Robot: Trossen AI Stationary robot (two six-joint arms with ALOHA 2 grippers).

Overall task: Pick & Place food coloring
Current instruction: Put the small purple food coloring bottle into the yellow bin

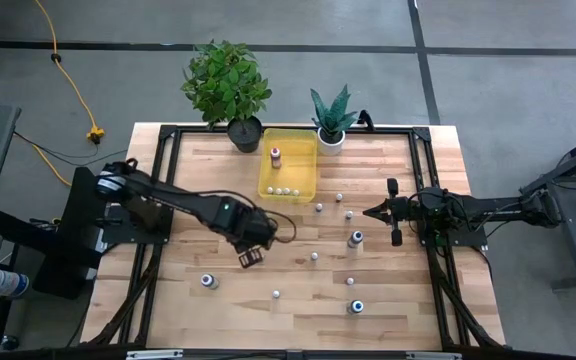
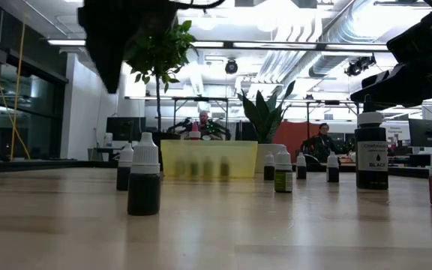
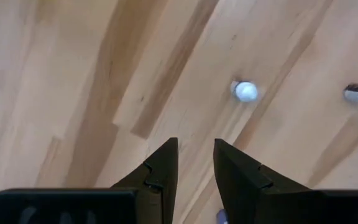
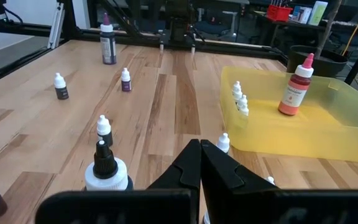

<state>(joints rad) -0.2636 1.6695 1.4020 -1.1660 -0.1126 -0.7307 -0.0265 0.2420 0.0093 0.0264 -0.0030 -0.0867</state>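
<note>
1. You're looking at the left gripper [image 1: 249, 257] hovering over bare tabletop [image 1: 168, 300], well short of the yellow bin [image 1: 288, 165] on its near side; its fingers [image 3: 160, 171] are standing slightly apart with nothing showing between them, so it's carrying nothing.
2. The bin is already holding a red-bodied bottle [image 4: 296, 91] and a row of small white-capped bottles [image 4: 240, 99] along one wall.
3. Loose food coloring bottles [image 1: 314, 256] are still sitting scattered around the bin's near side, plus a larger dark one [image 1: 355, 239].
4. The right gripper [image 1: 371, 211] is waiting beside the bin's right corner, fingers pinched together, empty.
5. My read: you're sitting between picks, lining up the next bottle.
6. Next move is calling for centring the left fingers over the small bottle [image 3: 246, 92] ahead, widening them, then descending straight; these caps are tippy, so you're wanting a low grip.
</note>
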